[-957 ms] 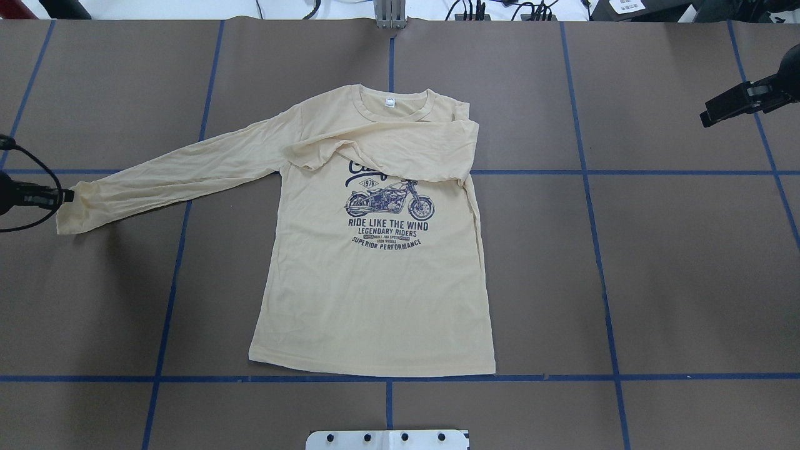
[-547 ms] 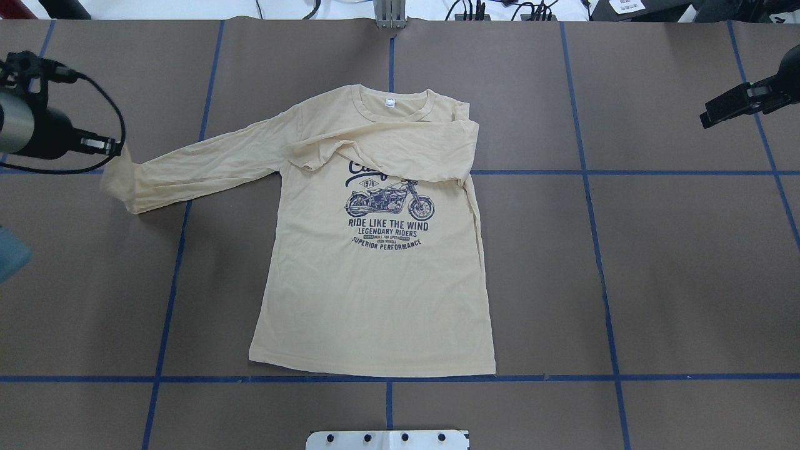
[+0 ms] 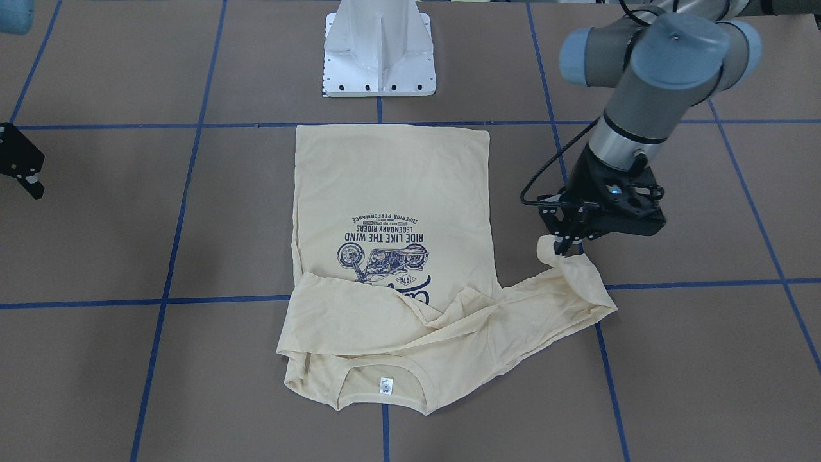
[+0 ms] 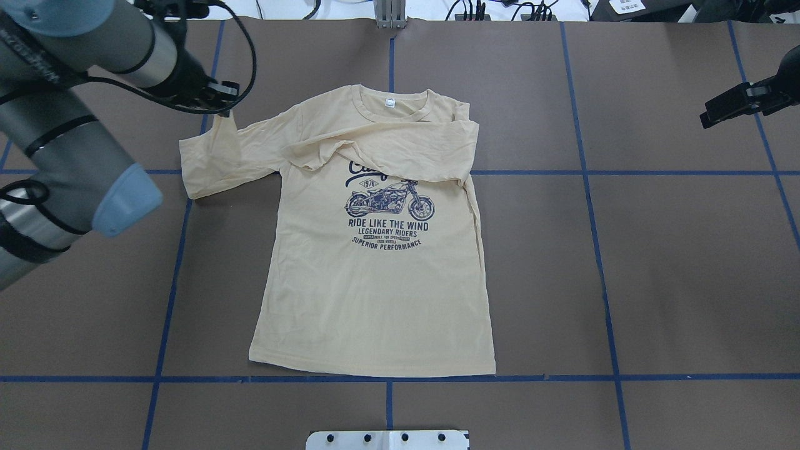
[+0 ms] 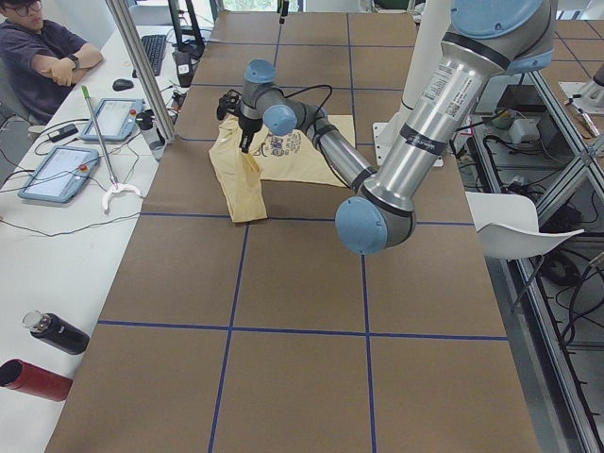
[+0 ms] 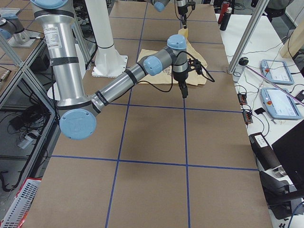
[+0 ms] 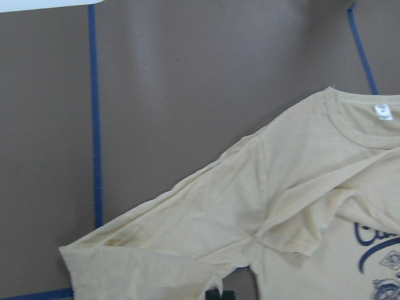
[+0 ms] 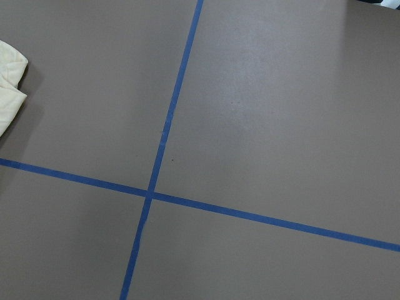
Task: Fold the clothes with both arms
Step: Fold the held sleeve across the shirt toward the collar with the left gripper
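T-shirt (image 4: 375, 300), cream-yellow, lies flat and face up in the middle of the desk (image 4: 687, 281), collar away from the robot and hem toward it; navy motorcycle print (image 4: 389, 209) shows on the chest, its top line partly covered; small white neck label (image 4: 390, 103) sits inside the collar; folded sleeve (image 4: 406, 147), the one on the robot's right, lies across the chest over the top of the print; other sleeve (image 4: 215, 156), on the robot's left, is bent back on itself, its lower fold resting on the desk and its cuff raised off it; left claw (image 4: 224, 112) is pinched narrow on that cuff, holding it up near the shoulder; left arm (image 4: 69, 150) reaches in over the desk's left side; right claw (image 4: 705, 120) hangs well apart from the cloth over bare desk on the right, touching nothing, and I cannot tell how wide it stands; blue tape lines (image 4: 625, 172) cross the brown desk in a grid; white pedestal base (image 3: 378, 58) stands just past the hem.
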You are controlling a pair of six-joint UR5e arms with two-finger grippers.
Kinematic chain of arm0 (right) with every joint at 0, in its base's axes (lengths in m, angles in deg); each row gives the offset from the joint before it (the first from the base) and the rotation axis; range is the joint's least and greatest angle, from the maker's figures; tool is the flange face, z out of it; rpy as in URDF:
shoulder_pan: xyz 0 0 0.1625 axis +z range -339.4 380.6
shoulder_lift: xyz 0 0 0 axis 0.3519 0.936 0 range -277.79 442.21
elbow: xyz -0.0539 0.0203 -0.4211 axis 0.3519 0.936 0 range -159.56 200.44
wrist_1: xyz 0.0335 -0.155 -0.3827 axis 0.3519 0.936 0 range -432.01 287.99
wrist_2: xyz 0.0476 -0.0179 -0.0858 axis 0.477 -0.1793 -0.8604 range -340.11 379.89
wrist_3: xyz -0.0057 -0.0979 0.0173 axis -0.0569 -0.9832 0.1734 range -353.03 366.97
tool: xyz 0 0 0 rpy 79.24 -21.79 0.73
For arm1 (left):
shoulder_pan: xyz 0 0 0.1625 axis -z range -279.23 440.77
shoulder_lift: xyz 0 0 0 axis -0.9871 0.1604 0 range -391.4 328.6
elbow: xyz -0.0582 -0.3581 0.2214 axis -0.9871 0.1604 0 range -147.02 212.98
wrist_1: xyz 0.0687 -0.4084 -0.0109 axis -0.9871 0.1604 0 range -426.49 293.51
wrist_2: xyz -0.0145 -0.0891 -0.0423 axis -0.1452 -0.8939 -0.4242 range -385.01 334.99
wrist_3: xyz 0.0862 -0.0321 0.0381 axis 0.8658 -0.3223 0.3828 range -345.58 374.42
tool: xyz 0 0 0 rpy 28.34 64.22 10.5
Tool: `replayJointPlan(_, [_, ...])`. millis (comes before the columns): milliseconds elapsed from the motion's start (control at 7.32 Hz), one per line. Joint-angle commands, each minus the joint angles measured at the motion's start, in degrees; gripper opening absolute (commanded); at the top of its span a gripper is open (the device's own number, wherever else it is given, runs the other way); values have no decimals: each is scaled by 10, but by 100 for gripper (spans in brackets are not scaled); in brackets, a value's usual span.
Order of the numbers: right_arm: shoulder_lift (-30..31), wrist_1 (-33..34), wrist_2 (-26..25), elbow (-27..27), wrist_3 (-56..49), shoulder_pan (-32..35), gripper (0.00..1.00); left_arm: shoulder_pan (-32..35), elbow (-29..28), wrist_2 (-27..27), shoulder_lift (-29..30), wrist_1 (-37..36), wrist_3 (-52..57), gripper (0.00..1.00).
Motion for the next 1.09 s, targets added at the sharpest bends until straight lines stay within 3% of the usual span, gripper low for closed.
replayJointPlan(0, [-1,0,0,2,2,0,100,-37,-111,18,143,-11,-71,0])
replayJointPlan(410, [-3,0,1,2,12,-1,100,-49,-296,21,297,-6,-87,0])
replayJointPlan(820, [-4,0,2,2,12,-1,100,-89,-436,41,390,40,-153,0])
replayJointPlan(957, [-4,0,2,2,13,-1,100,-105,-456,62,394,61,-171,0])
